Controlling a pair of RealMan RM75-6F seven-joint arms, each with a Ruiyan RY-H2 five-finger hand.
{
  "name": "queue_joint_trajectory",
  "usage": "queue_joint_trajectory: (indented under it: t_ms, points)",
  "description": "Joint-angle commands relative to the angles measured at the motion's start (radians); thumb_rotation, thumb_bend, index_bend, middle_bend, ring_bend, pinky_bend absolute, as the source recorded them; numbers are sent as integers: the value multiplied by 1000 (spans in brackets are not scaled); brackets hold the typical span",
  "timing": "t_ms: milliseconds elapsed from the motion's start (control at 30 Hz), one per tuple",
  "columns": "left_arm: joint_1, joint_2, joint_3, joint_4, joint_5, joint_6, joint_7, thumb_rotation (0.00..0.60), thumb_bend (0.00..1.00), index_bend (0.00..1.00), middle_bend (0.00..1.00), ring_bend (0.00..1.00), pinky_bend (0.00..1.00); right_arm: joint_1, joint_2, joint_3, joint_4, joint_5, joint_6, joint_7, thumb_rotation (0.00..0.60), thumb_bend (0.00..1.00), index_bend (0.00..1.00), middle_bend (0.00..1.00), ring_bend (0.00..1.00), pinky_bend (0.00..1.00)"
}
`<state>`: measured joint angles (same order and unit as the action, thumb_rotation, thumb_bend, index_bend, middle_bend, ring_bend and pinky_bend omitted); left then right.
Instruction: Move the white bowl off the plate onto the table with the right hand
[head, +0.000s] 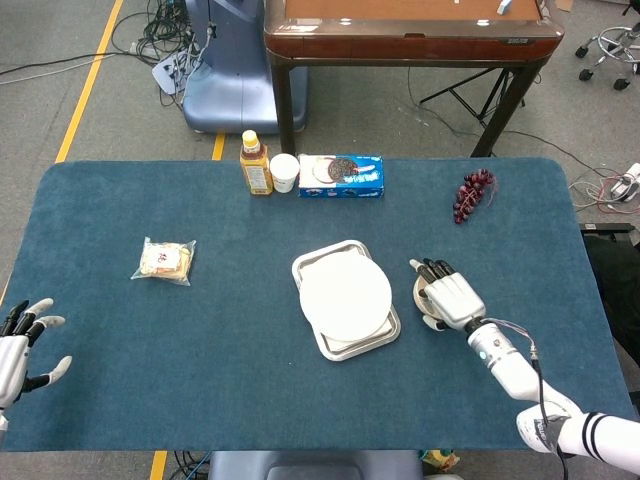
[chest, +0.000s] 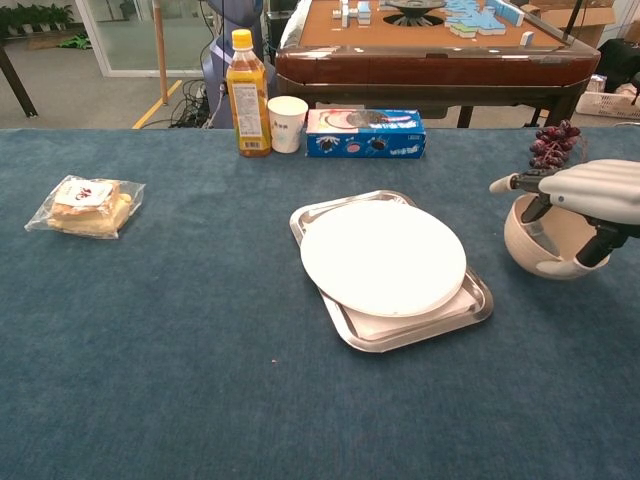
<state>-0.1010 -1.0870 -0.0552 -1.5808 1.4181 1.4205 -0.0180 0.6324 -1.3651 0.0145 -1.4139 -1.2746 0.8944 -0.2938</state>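
The white bowl (chest: 545, 245) is low over or on the blue table to the right of the metal tray; I cannot tell whether it touches the cloth. My right hand (chest: 590, 195) lies over its rim and grips it, fingers curled inside and thumb outside. From the head view the right hand (head: 453, 299) covers most of the bowl (head: 421, 293). The round white plate (chest: 383, 256) lies bare on the tray (chest: 470, 305). At the table's near left edge my left hand (head: 18, 345) hangs with fingers spread, holding nothing.
Along the far edge stand a juice bottle (chest: 249, 95), a paper cup (chest: 287, 123) and a blue cookie box (chest: 364, 132). A bunch of grapes (chest: 552, 143) lies behind the bowl. A wrapped sandwich (chest: 88, 206) lies at the left.
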Motion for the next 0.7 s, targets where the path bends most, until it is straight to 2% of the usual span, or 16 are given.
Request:
queue_joint_trajectory:
  t_ms: [33,233,433,700]
  points:
    - [0,0,0,0,1,1,-1,600,230,322,162,63,256,-1,0,1,0,-1,1,-2,600,213,564,66,0,86]
    - [-1,0,0,0,-4,-5,5,600,230,322,164,64,257,-12,17,4,-23,-13,34,-33,600,87,494,57,0,86]
    - [-1,0,0,-2,-4,-4,5,600,230,322,164,64,258,-41,70,11,-95,-23,116,-111,600,79,489,57,0,85]
    - [0,-4,5,4,27,13,-3,600,230,323,172,71,258,-134,128,40,-229,40,320,-302,600,79,488,57,0,85]
